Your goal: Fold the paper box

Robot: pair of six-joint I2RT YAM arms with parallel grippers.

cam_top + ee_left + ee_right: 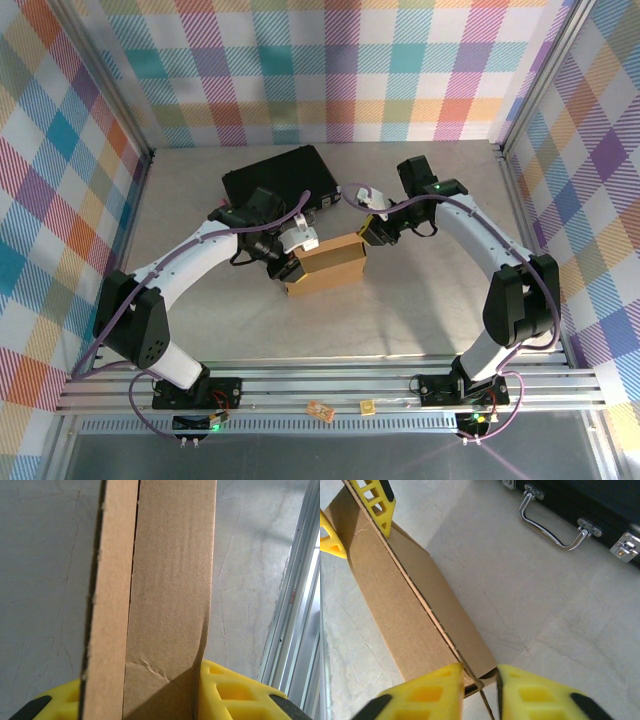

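Yellow fingers (230,695) of the left gripper (145,702) pinch the box (170,580) from both sides. Two brown cardboard layers stand between them, parted by a thin slit, with a small crease low down. Grey table (40,580) lies behind and a metal rail (295,605) runs along the right.

From the right wrist, the right gripper (480,690) has its fingers drawn in on the box's near end, one pressed against each side of the corner. The box runs away from it as a long narrow block, and the other arm's fingers clasp its far end. A black case (600,500) with a chrome handle (555,525) lies apart, at the upper right.

From above, the box sits mid-table, near the case but not touching it. The left gripper is at its left end and the right gripper at its far right corner.
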